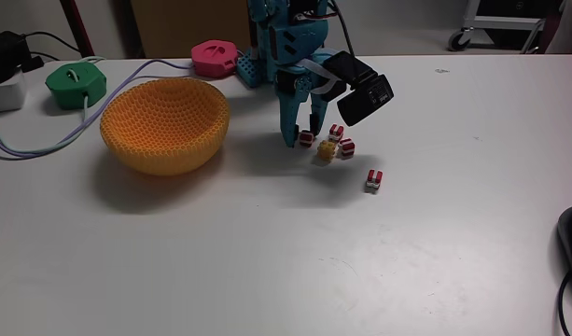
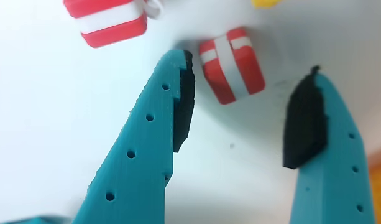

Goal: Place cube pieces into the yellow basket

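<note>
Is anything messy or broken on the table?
Nothing looks broken. The five cube pieces lie scattered on the table beside the yellow basket, one red-and-white cube off by itself. The open gripper is down over the cluster.

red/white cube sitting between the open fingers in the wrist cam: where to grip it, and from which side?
Grip the striped cube across its two flat side faces, coming straight down from above, as the gripper is already posed. The cube lies flat on the table, just ahead of the fingertips, so advance slightly first. A second striped cube sits close by; a narrow vertical approach probably avoids nudging it.
</note>
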You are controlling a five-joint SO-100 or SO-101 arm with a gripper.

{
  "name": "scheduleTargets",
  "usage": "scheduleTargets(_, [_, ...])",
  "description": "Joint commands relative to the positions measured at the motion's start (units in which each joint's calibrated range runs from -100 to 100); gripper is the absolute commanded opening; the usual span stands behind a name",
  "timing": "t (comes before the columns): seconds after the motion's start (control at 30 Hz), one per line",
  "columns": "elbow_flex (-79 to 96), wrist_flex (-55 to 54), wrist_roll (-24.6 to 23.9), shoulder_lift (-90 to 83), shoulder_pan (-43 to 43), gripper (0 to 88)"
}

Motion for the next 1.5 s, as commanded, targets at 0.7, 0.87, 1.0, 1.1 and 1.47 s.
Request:
scheduleTargets(0.7, [-41.34, 36.38, 16.7, -10.1, 39.41, 0.0])
scheduleTargets(0.87, [-35.08, 36.38, 22.86, -10.0, 60.28, 0.0])
scheduleTargets(1.0, [-34.12, 36.2, 25.54, -9.34, 56.46, 46.9])
scheduleTargets(1.1, [-32.96, 38.72, 23.49, -9.06, 56.0, 49.8])
scheduleTargets(1.47, [-40.09, 30.12, 2.0, 3.16, 13.68, 41.4])
